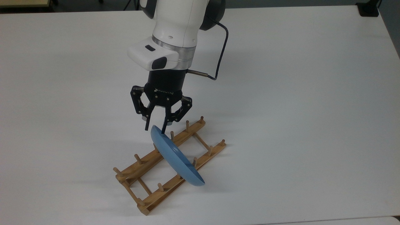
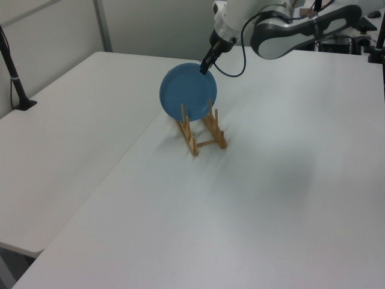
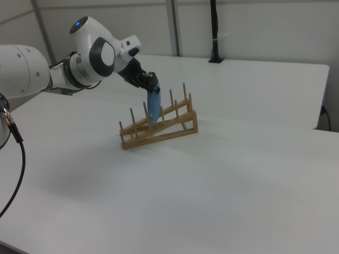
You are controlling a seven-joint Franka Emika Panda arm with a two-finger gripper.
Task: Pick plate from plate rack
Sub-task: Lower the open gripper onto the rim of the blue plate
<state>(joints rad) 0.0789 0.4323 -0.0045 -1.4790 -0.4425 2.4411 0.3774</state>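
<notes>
The plate (image 1: 175, 156) stands on edge between pegs of the plate rack (image 1: 147, 193) on the white worktop (image 1: 297, 109). In the top view the gripper (image 1: 154, 130) has its jaws open astride the plate's far rim. The left view shows the plate's round face (image 2: 187, 90), which the top view sees edge-on.

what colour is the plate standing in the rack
Plain light blue, no pattern. The plate shows best in the left view, face-on.

You are looking at a lab or office workroom: plain white tables (image 2: 289, 180) pushed together, grey partition walls (image 3: 254, 26) behind them, and beyond the tables a desk with electronics (image 2: 328, 27).
</notes>
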